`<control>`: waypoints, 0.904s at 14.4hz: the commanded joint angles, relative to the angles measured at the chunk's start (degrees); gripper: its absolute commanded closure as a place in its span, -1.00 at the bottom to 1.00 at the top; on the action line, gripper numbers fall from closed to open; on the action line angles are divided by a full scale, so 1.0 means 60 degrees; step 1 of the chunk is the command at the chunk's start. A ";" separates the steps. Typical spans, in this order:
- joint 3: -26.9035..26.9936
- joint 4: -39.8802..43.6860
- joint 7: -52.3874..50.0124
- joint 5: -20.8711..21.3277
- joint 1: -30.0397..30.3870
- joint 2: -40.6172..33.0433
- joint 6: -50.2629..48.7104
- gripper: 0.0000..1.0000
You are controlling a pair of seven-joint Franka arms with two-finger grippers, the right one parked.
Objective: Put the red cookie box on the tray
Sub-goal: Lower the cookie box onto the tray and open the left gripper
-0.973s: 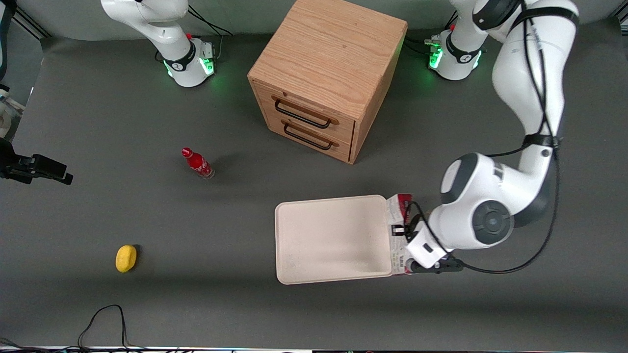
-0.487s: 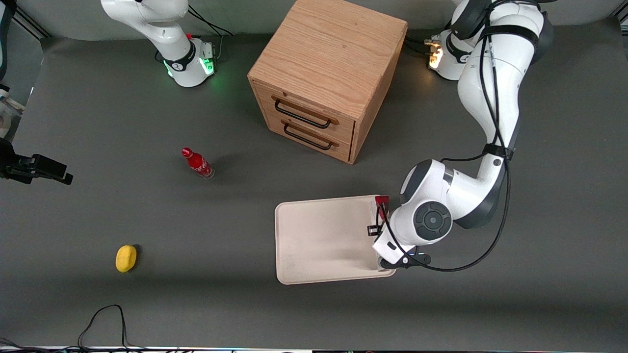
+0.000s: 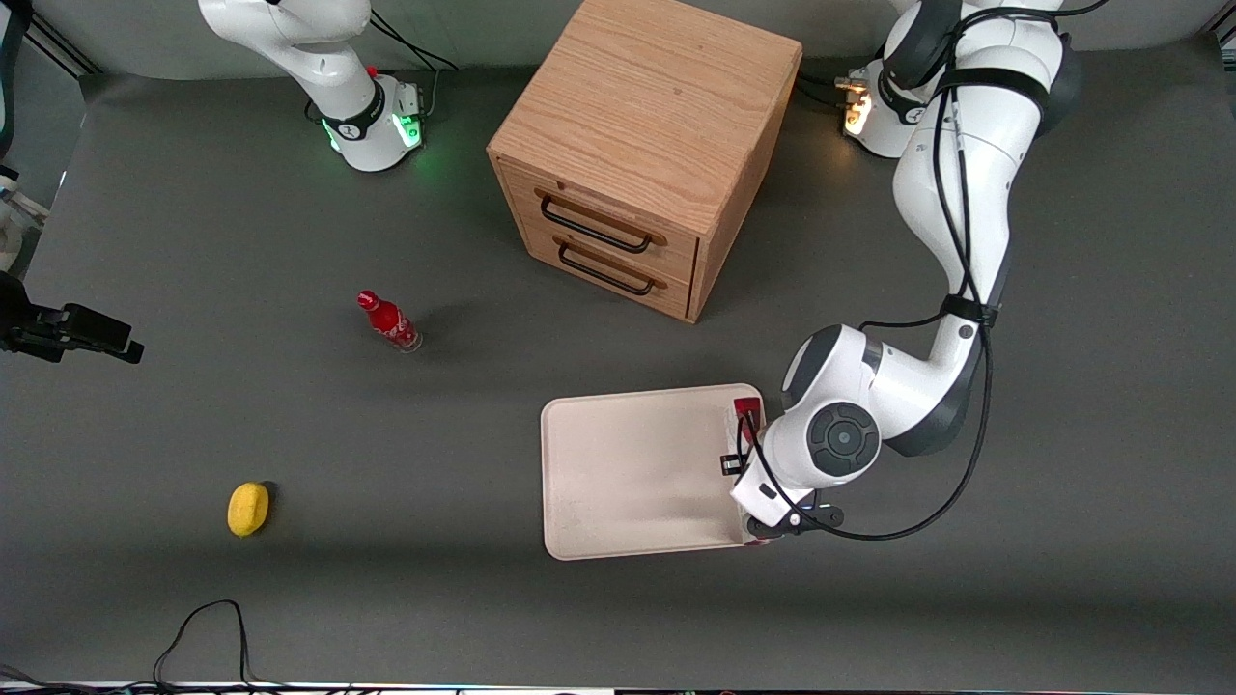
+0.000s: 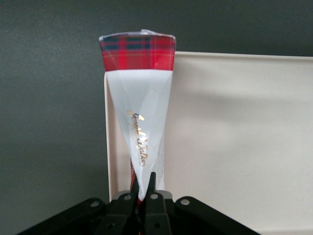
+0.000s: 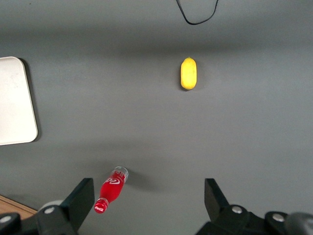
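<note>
The carry step was judged nearly over, with the release not yet made. The gripper (image 4: 143,192) was pinching the red cookie box (image 4: 138,93) at its lower part, fingers (image 4: 152,185) pressed close on the carton's narrow body. In the wrist view the box hung over the tray (image 4: 234,142) along the short edge that faces the working arm's end of the counter (image 3: 290,193), its tartan end reaching just past the tray's rim at one corner. In the front view only a red tip (image 3: 745,406) showed above that same edge; the arm's wrist covered the rest of the carton. The next move would probably call for lowering the box until it lay flat inside the rim, perhaps shifting it slightly toward the tray's middle so that no end overhung, then spreading the fingers. Whether the carton already touched the tray floor could not be told. The printed cookies were not visible from either view. Elsewhere on the counter stood a wooden drawer cabinet (image 3: 642,145).
</note>
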 commanded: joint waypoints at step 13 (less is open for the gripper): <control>0.0116 -0.0185 -0.0239 0.0219 -0.0071 -0.0231 0.0015 -1.00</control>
